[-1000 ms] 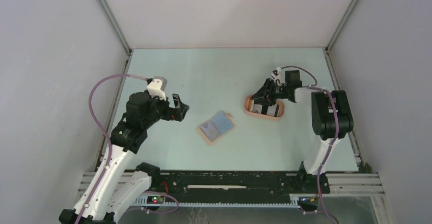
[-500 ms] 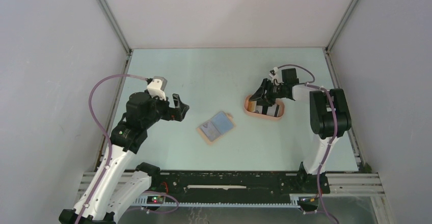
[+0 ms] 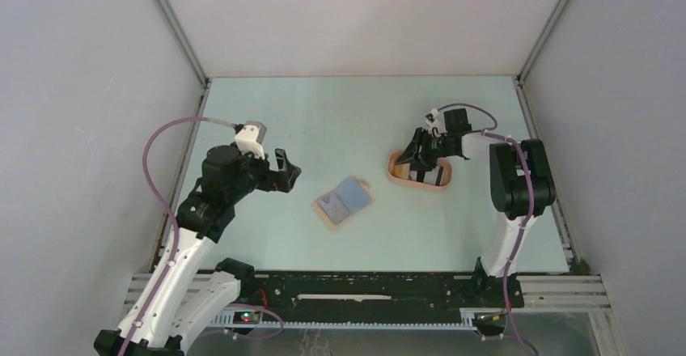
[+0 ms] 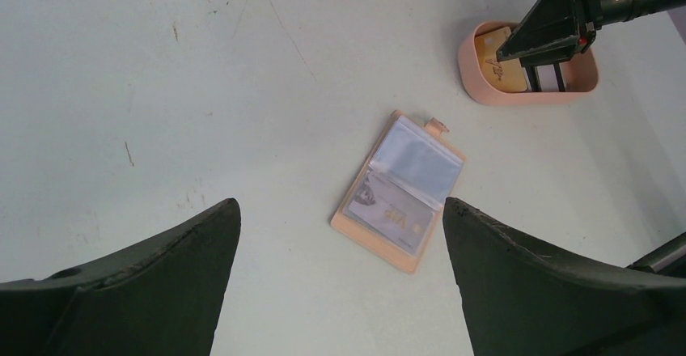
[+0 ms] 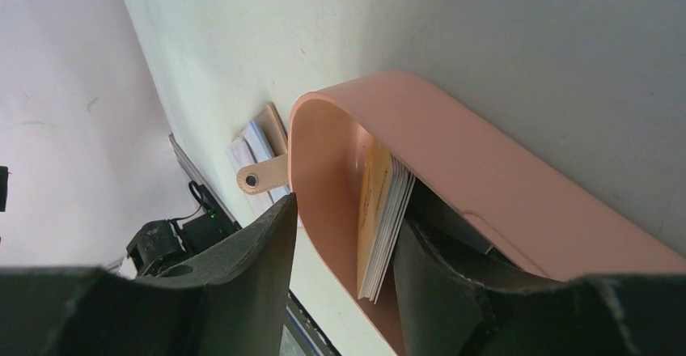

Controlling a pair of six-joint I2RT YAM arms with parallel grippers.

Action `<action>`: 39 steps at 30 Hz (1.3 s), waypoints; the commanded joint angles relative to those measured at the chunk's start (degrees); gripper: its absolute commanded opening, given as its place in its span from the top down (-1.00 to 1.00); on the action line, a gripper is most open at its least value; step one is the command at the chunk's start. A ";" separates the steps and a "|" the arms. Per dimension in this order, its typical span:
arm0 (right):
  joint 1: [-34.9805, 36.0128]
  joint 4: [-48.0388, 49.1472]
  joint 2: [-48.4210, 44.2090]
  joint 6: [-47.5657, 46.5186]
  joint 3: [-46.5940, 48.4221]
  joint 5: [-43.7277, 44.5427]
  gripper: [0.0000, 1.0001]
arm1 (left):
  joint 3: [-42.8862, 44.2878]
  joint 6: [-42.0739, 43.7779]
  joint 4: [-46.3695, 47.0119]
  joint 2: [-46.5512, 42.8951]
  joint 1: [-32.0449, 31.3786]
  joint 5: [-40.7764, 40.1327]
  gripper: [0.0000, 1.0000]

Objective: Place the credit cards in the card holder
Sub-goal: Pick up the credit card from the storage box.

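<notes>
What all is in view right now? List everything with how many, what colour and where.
card holder: one, tan, lying open mid-table
printed card: one, pale, in the holder's clear sleeve
credit cards: a stack, count unclear, yellowish face, inside the tray
tray: one, peach-pink, right of the holder
table: one, pale green
left pincer: one, black, open, left of the holder
right pincer: one, black, at the tray, fingers either side of the cards

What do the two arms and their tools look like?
The left arm and right arm have white links and bulky black joints. A mauve cable loops along each. The left tool and right tool are black, with broad tapering fingers.
</notes>
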 commanded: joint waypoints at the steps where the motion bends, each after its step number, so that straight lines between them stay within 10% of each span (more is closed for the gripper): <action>1: -0.43 -0.91 -1.67 -1.86 2.19 -1.72 -0.08 | -1.18 1.14 1.62 0.17 0.51 0.51 -1.00; 16: -4.38 -2.20 -4.08 -2.68 2.15 -6.68 -0.03 | -1.26 1.14 1.64 0.34 0.55 0.39 -1.00; 39: -6.72 -5.48 -4.04 -4.77 2.27 -0.81 0.54 | -1.27 1.22 1.66 0.03 0.58 0.28 -1.00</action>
